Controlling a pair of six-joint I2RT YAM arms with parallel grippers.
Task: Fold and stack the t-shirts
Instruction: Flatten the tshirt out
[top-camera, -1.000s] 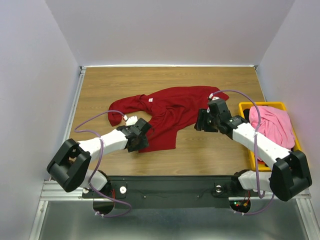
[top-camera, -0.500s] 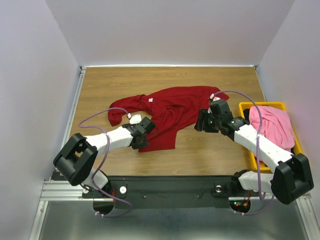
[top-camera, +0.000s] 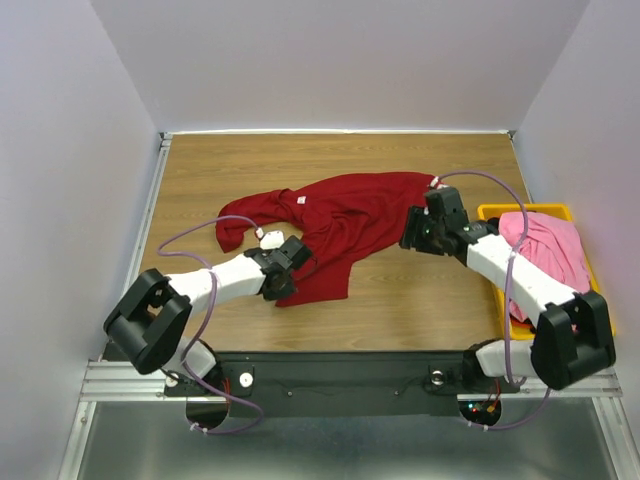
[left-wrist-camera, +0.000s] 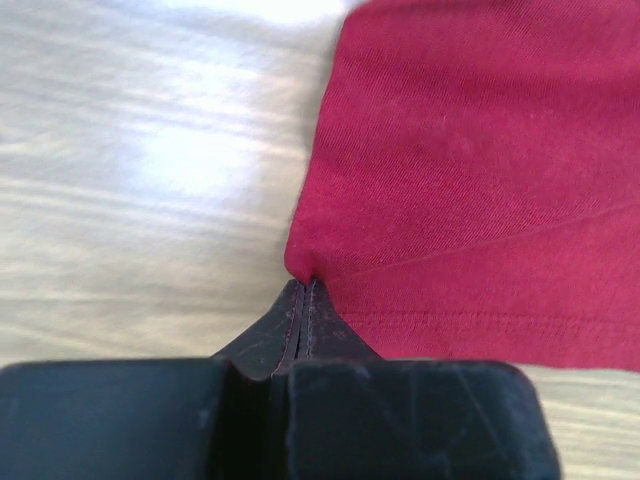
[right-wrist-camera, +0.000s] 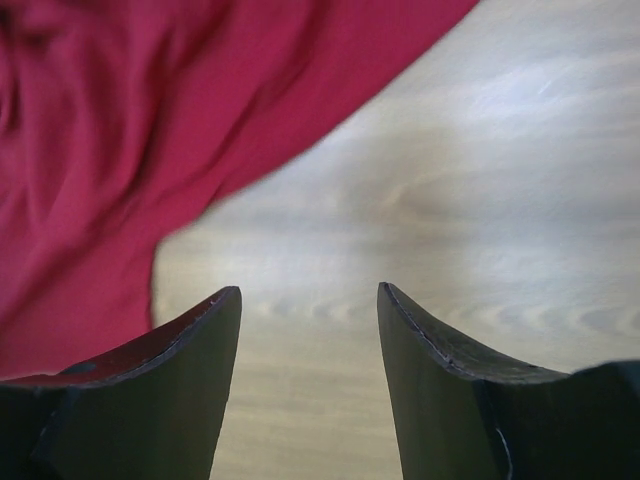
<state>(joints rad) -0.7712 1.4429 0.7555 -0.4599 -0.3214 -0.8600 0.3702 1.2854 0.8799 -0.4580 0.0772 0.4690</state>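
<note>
A dark red t-shirt (top-camera: 350, 215) lies crumpled across the middle of the wooden table, its small white neck label (top-camera: 301, 201) facing up. My left gripper (top-camera: 284, 288) is at the shirt's near left corner. The left wrist view shows that gripper (left-wrist-camera: 303, 282) shut on a pinch of the red t-shirt (left-wrist-camera: 480, 180) at its hem. By the shirt's right edge my right gripper (top-camera: 412, 240) stands open. In the right wrist view only bare wood lies between its fingers (right-wrist-camera: 308, 292), with red cloth (right-wrist-camera: 150, 120) to the left. A pink t-shirt (top-camera: 550, 245) fills the bin.
A yellow plastic bin (top-camera: 520, 210) stands at the table's right edge, right behind my right arm. White walls close in the table at the back and on both sides. Bare wood (top-camera: 420, 300) shows in front of the shirt and along the far side.
My left gripper has closed on the shirt's near left corner. My right gripper has moved a little farther back and to the right, still open.
</note>
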